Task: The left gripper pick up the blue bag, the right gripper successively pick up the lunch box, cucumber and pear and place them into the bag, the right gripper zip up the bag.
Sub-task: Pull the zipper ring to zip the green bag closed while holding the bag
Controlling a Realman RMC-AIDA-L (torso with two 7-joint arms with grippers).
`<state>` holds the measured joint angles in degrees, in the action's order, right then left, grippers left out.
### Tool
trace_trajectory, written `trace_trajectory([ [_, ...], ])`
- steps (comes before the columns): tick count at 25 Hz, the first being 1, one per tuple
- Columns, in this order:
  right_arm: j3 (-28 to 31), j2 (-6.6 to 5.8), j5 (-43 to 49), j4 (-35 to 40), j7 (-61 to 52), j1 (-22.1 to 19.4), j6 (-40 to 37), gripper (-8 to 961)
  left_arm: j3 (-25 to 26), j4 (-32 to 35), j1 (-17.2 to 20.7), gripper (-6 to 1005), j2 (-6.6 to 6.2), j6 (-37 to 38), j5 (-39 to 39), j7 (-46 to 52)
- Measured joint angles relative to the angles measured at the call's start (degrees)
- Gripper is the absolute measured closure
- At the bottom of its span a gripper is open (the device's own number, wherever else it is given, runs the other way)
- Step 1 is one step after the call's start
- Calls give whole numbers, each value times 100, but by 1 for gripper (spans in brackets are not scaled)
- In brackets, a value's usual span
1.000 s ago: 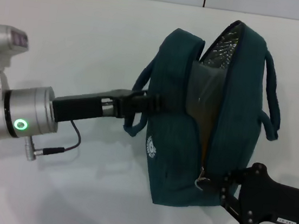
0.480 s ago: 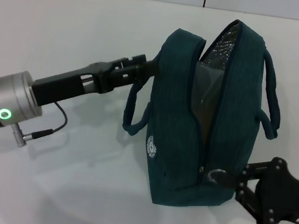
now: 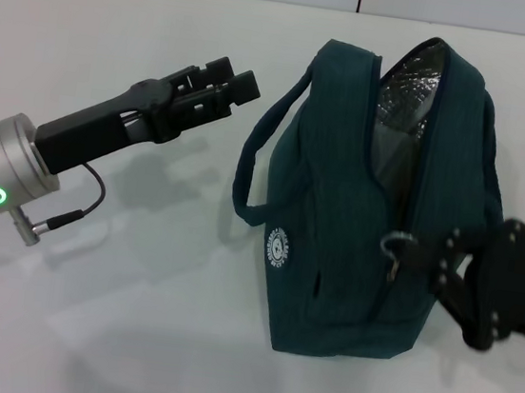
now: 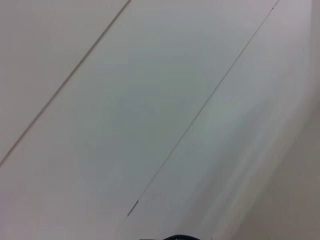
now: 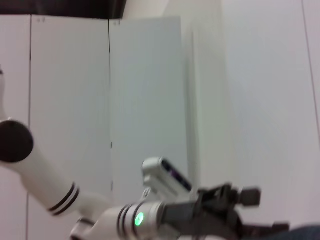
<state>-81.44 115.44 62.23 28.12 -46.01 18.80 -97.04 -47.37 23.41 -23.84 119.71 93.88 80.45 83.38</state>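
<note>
- Your left gripper (image 3: pixel 227 80), the black two-fingered claw with the green-lit silver wrist, is now hanging off to the bag's left, well apart from it; a second ago it was clamping the near loop handle. Its fingers (image 3: pixel 243 83) are sitting wide apart and holding nothing.
- The large dark teal-blue fabric bag (image 3: pixel 356 218) is standing upright on the white tabletop (image 3: pixel 114 313) without that support, and it has shifted slightly rightward. Its silver-foil mouth is staying open at the top, so most of the zip is left to close.
- Your right gripper (image 3: pixel 418 257), the matching black claw, is gripping the zipper's metal ring pull (image 3: pixel 395 246), which is now sitting higher up the seam than a moment ago.
- You are judging the zip-up underway; with no left hold, the bag may drag or tip.
</note>
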Motion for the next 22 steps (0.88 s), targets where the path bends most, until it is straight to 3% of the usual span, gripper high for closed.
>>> trace_trajectory([
  [12,11,22,-742,-5,138,569,434,947,0,51,143,105,-27,55,-37,-40],
  [22,-32,40,-838,-23,208,946,666,948,70,70,413,104,-72,60,-234,-33],
])
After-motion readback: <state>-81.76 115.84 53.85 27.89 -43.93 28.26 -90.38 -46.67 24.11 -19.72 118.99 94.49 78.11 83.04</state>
